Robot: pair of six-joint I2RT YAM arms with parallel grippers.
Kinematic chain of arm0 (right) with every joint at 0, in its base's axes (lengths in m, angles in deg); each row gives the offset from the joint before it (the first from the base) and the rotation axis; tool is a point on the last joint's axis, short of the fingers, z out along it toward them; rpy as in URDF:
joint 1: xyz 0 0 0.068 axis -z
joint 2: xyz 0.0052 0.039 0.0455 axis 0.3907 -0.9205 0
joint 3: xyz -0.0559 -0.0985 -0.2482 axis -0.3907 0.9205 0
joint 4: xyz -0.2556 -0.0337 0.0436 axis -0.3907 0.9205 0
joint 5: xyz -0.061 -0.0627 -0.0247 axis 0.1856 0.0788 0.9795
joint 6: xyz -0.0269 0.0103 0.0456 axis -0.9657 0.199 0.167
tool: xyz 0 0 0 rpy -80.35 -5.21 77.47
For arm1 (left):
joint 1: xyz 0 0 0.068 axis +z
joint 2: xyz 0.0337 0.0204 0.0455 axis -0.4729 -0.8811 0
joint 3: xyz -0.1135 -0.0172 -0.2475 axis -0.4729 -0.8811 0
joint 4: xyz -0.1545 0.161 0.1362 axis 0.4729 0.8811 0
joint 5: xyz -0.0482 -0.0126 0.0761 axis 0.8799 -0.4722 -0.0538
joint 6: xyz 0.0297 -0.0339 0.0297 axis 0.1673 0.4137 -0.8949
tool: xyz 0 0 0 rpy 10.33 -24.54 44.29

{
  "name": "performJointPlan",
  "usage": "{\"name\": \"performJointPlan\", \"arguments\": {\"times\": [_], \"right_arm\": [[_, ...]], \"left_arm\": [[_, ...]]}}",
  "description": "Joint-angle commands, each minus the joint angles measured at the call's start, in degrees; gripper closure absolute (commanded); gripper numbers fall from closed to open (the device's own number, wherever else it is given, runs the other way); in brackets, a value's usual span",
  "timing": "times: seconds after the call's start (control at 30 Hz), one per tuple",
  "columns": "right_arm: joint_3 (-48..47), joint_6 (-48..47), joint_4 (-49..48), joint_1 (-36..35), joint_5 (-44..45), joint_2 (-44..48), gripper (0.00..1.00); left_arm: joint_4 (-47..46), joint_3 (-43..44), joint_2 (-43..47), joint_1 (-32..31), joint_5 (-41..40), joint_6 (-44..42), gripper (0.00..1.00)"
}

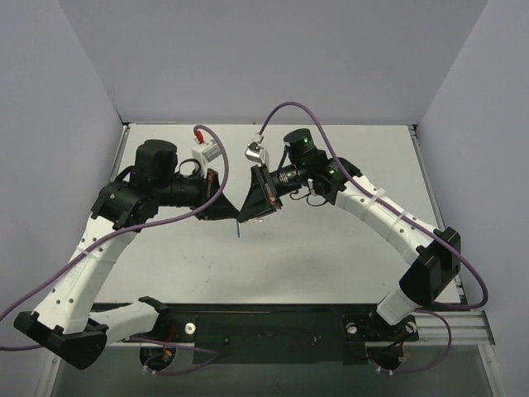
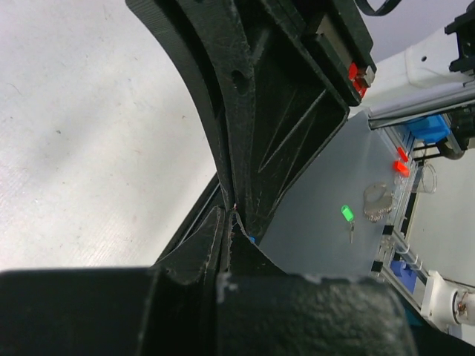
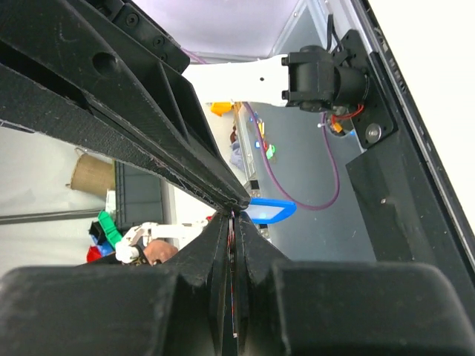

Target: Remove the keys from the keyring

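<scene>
The left arm (image 1: 83, 277) and right arm (image 1: 384, 217) are white with black joints, their cables (image 1: 285, 106) purple, the left end effector (image 1: 233, 215) and right end effector (image 1: 245, 213) matte black, the worktop (image 1: 331, 256) pale grey, a small light (image 1: 307, 142) on the right arm green, and the tag on the keyring (image 3: 269, 211) bright blue.

Tag: bright blue oblong plastic tag (image 3: 271, 210), smooth, slightly glossy to your eye.
Fingers: black plastic gripper fingers (image 2: 282, 126), matt, finely ridged.
Table: white tabletop (image 2: 74, 111), matt, faintly speckled.
</scene>
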Motion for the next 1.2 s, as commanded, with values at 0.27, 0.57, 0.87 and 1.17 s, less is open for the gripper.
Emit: {"name": "performJointPlan", "arguments": {"times": [0.27,0.57,0.87,1.17], "right_arm": [[0.87,1.4,-8.74,-1.97,-5.66,0.57,1.0],[1.67,0.43,-8.74,-0.3,-4.96,1.18,1.0],[1.67,0.26,-8.56,0.93,-4.26,1.44,1.0],[2.63,-1.23,-7.07,3.48,-0.75,3.64,1.0]], "left_arm": [[3.84,-2.13,-3.94,-5.87,8.84,-2.63,1.0],[4.02,-1.25,-5.08,-7.54,8.67,-1.83,1.0],[7.18,3.15,-5.78,-6.75,-2.05,-2.19,0.77],[3.67,7.1,-5.52,-3.5,-4.6,0.97,0.22]]}}
